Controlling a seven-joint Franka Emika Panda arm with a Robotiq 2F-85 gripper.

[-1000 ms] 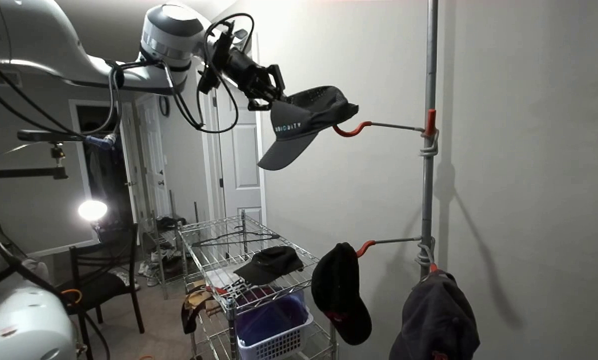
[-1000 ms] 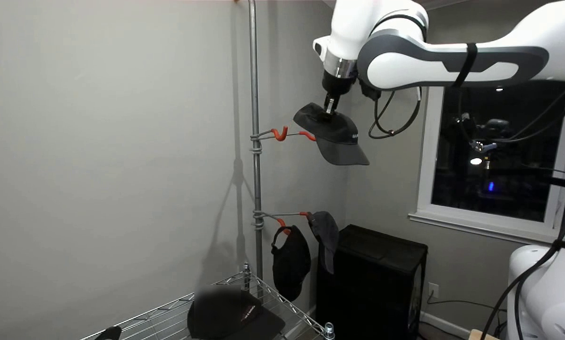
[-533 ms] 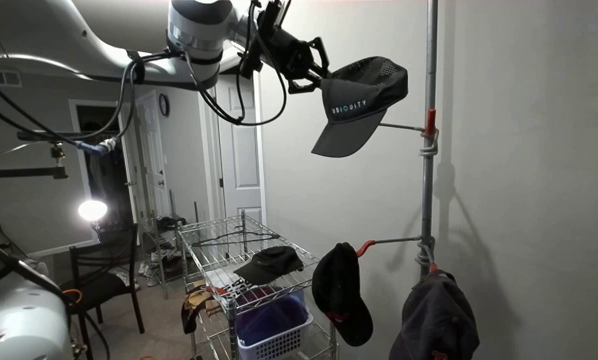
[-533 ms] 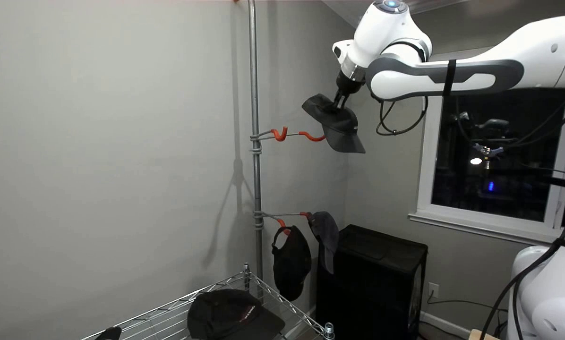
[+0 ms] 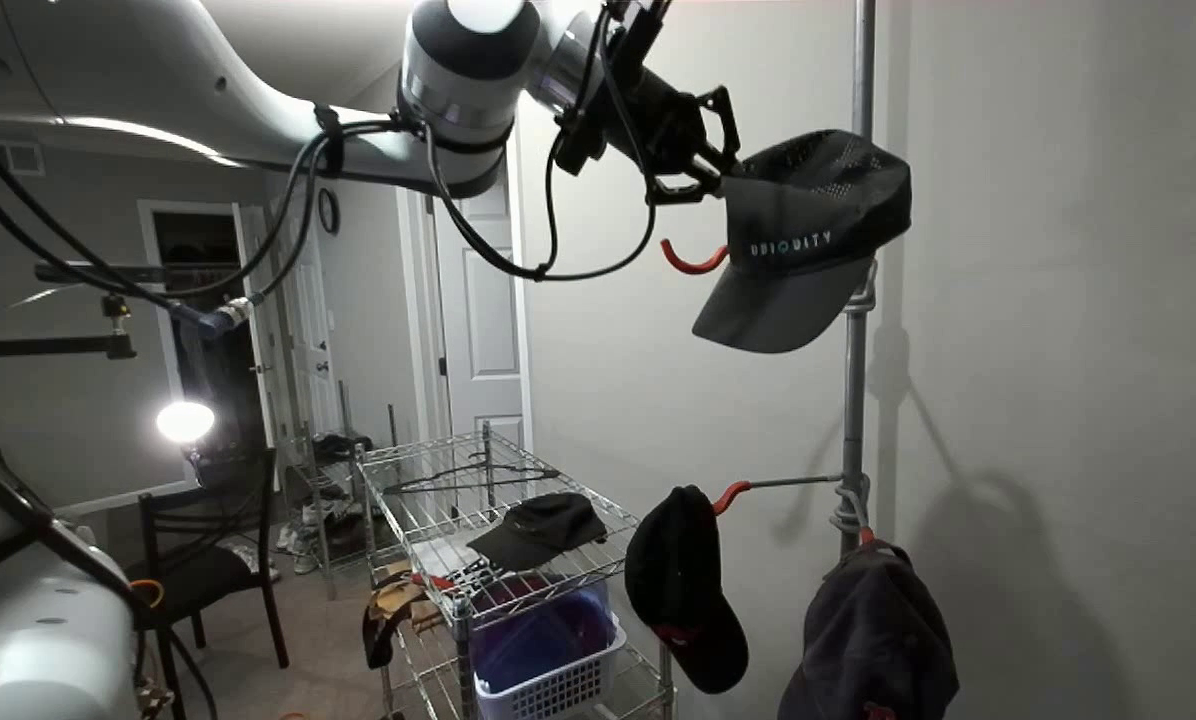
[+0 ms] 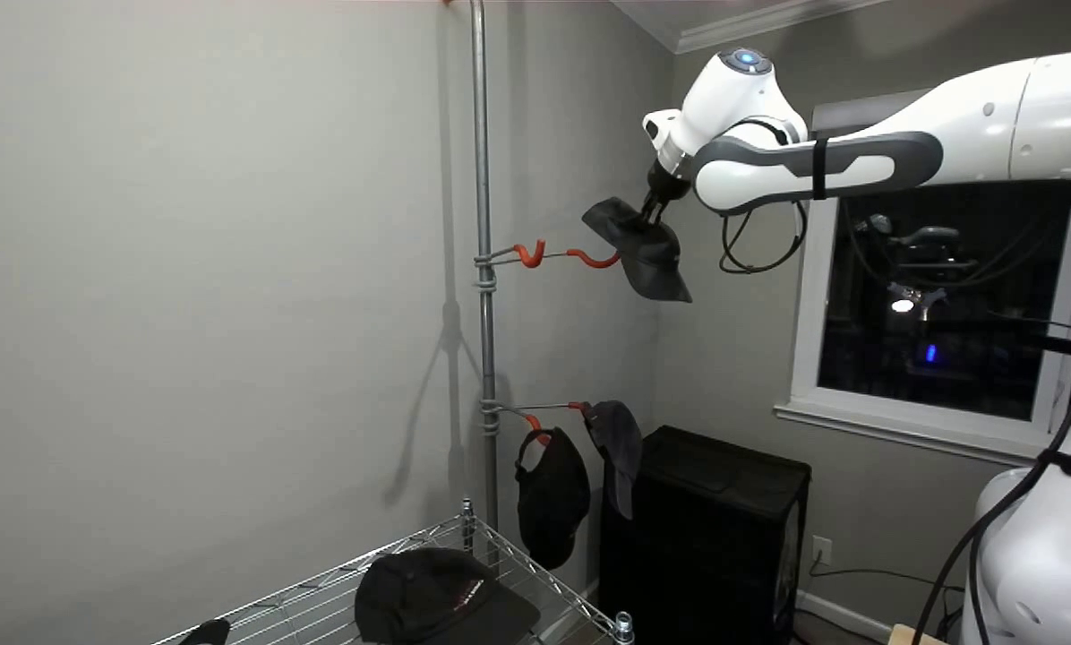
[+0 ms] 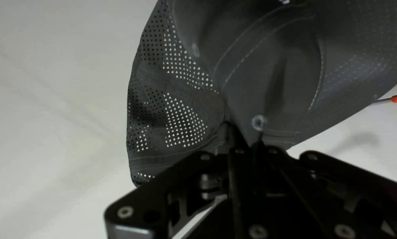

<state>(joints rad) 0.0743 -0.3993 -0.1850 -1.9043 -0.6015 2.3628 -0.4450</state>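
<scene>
Cap (image 5: 808, 215), dark gray with lettering on its front, is held up in the air, brim tilted downward. Fingers (image 7: 235, 142) are closed, gripping fabric of its crown. In an exterior view, the cap stands apart from the metal pole (image 6: 482, 161) and near an upper red hook (image 6: 594, 261); contact with that hook cannot be determined. A black cap (image 6: 553, 502) and a second gray cap (image 6: 621, 448) hang below from lower hooks (image 5: 731, 496).

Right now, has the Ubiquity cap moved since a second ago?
Yes: in an exterior view, the Ubiquity cap has shifted rightward and now partly hides the metal pole.
</scene>
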